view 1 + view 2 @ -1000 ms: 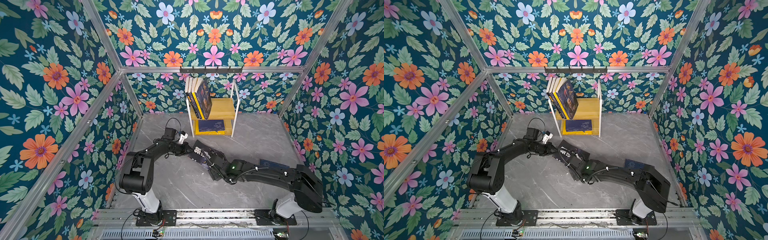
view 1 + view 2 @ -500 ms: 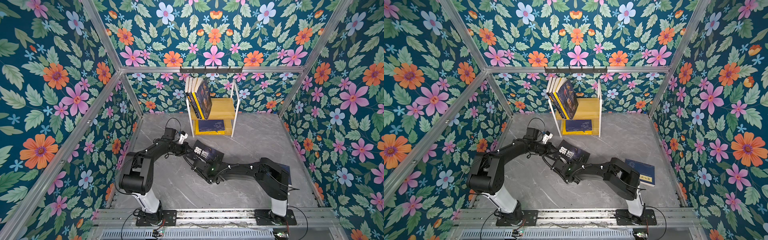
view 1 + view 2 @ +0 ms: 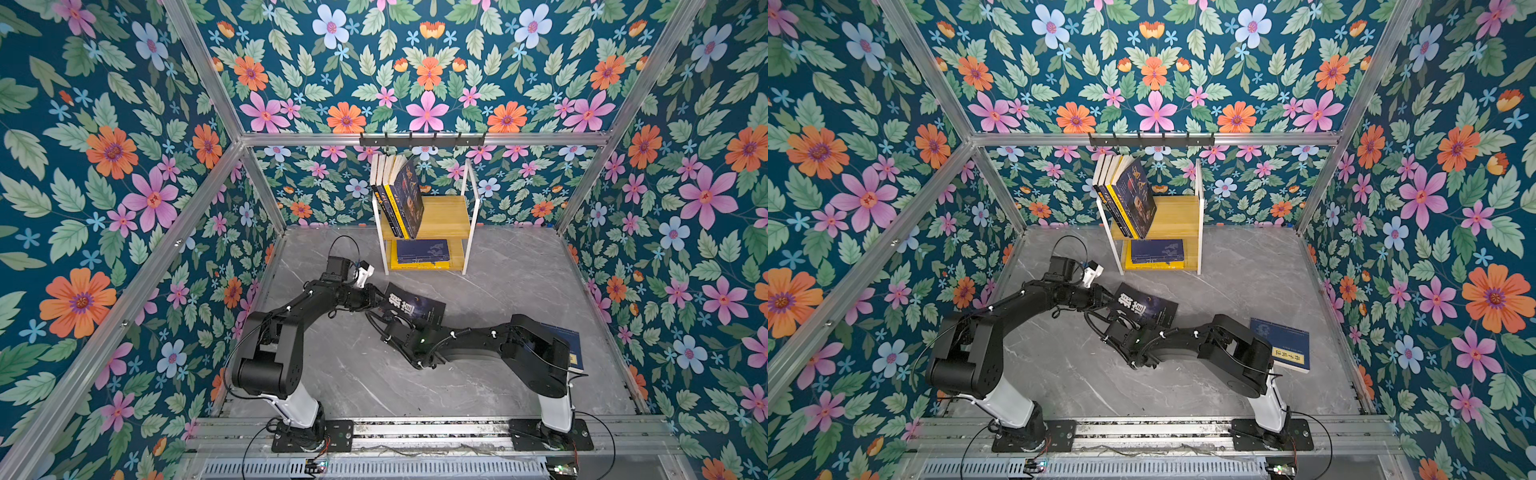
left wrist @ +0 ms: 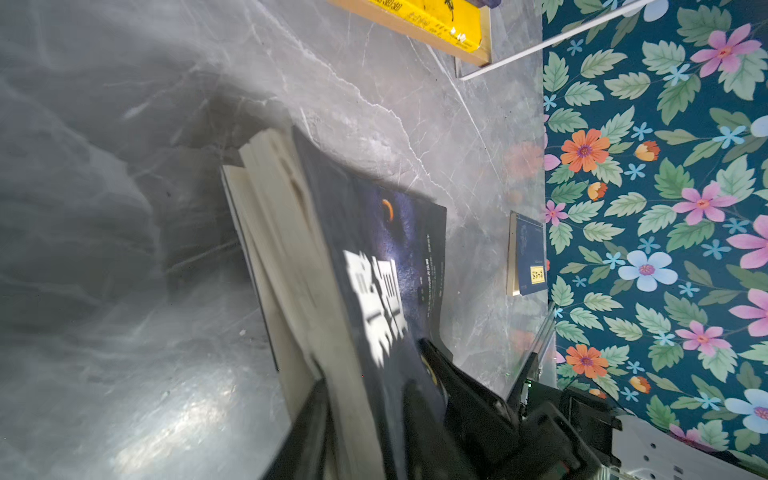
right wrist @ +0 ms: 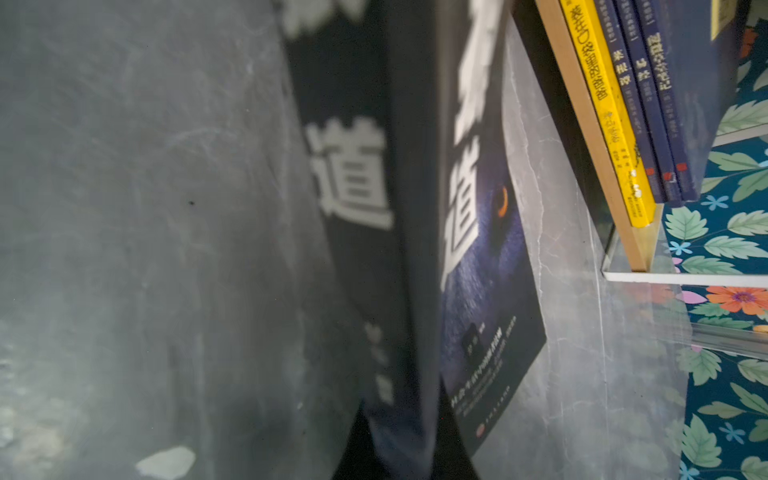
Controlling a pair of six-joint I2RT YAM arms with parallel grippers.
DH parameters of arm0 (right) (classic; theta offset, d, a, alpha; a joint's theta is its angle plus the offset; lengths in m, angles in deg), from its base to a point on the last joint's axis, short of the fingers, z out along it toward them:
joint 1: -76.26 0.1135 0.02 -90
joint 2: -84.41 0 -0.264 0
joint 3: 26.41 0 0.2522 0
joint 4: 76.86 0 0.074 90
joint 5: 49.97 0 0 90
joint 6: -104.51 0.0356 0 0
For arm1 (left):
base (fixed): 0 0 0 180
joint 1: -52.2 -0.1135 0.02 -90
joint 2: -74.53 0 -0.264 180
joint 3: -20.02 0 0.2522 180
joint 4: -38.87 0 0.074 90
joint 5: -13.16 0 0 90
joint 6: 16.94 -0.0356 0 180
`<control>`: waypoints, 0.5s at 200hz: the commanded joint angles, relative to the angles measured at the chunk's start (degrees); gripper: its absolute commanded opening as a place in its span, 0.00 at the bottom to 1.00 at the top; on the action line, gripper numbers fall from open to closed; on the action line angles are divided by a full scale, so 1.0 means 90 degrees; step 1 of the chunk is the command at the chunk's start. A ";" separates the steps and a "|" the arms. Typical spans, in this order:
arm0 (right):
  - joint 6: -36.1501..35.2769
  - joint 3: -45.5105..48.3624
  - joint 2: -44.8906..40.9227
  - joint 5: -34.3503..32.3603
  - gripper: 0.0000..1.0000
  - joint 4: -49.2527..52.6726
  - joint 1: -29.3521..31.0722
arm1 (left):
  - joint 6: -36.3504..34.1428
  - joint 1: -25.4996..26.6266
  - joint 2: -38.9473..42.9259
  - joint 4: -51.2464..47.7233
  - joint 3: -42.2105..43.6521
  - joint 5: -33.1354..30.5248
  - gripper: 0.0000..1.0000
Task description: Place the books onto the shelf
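A black book with a wolf eye (image 3: 415,309) (image 3: 1144,307) is held tilted above the middle of the floor. My right gripper (image 3: 401,322) (image 5: 405,436) is shut on its near edge. My left gripper (image 3: 380,300) (image 4: 361,415) has one finger on each side of the book's left end. Its wrist view is blurred, so I cannot tell whether they press on it. The shelf (image 3: 440,216) (image 3: 1177,216) stands at the back wall. Several books (image 3: 399,195) lean on its upper board, and a navy one (image 3: 422,251) tops a flat stack on the lower board. Another navy book (image 3: 569,345) (image 3: 1285,345) lies on the floor behind my right arm.
A black hook rail (image 3: 422,141) runs along the back frame above the shelf. Floral walls close in the grey marble floor (image 3: 519,282) on three sides. The arm bases stand on a metal rail (image 3: 415,428) at the front edge.
My right arm has folded back with its elbow raised, and its gripper has shut on the wolf-eye book. The book's cover now faces up. The left arm has stayed put.
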 commanded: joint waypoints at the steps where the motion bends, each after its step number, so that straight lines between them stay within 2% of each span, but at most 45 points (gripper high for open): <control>1: 0.0076 0.0223 -0.0215 -0.0115 0.00 0.0026 -0.0041 | -0.0172 -0.0115 0.0291 -0.0118 0.0085 -0.0055 0.51; 17: 0.0092 0.0423 -0.0473 -0.0159 0.00 0.0036 -0.0044 | -0.0283 -0.0309 0.0627 -0.0115 0.0129 -0.0328 0.66; 44: 0.0090 0.0891 -0.0938 -0.0137 0.00 -0.0341 -0.0042 | -0.0787 -0.0564 0.1128 -0.0247 0.0131 -0.1009 0.82; 82: 0.0096 0.1206 -0.1723 0.0087 0.00 -0.0520 -0.0042 | -0.1465 -0.0617 0.1794 -0.0569 0.0093 -0.2026 0.96; 100: -0.0084 0.1425 -0.2274 0.0243 0.00 -0.0868 -0.0053 | -0.1631 -0.0617 0.2248 -0.0425 0.0242 -0.2136 1.00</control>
